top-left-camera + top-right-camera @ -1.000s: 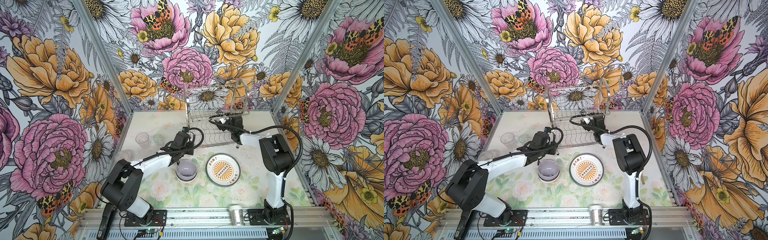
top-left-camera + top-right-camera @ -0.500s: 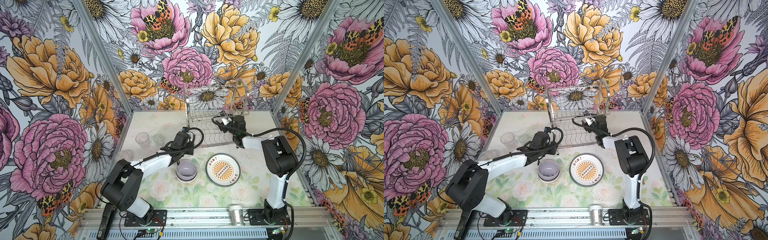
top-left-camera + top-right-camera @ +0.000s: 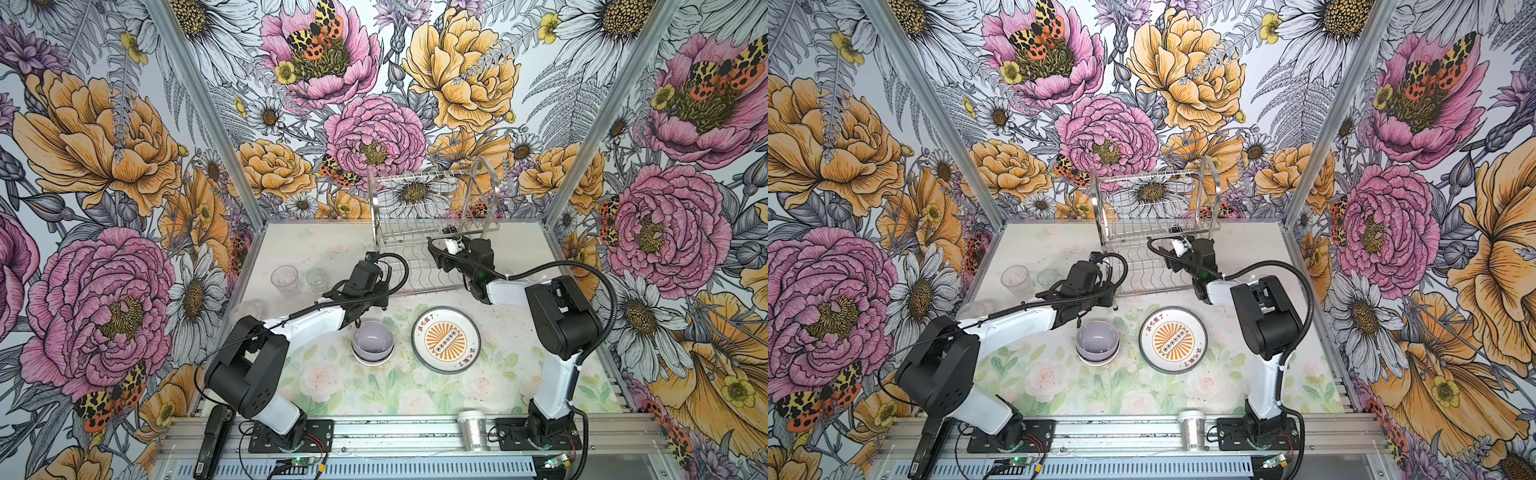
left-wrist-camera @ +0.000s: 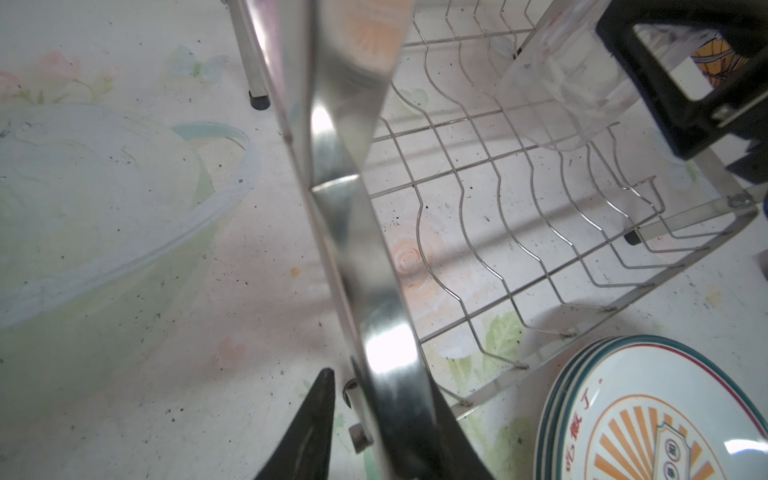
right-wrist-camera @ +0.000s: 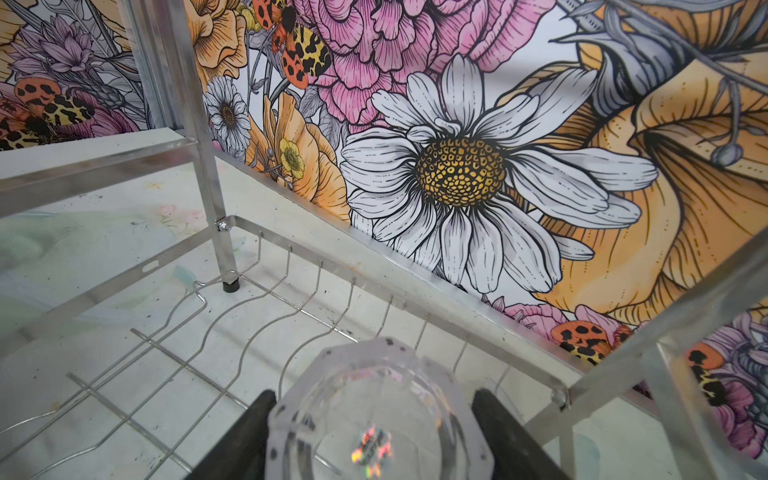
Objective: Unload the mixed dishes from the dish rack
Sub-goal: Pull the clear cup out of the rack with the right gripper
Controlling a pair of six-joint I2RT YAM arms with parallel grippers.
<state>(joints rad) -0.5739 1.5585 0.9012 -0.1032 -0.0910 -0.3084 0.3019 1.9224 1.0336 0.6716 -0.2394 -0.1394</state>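
Clear glass [image 5: 376, 415] partly out of view

Bright even light; dish rack [image 4: 357, 232] glares (blurred close up).

Bold floral wallpaper [image 3: 104, 137] covers three walls around a pale rose-printed tabletop [image 3: 374, 395].

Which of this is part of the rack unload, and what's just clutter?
Job: dish rack, clear glass in the right gripper, three clear glasses, lavender bowl and sunburst-topped plate stack on the table.
Lying about: silver glittery cup with white lid and black object, both on the front rail.
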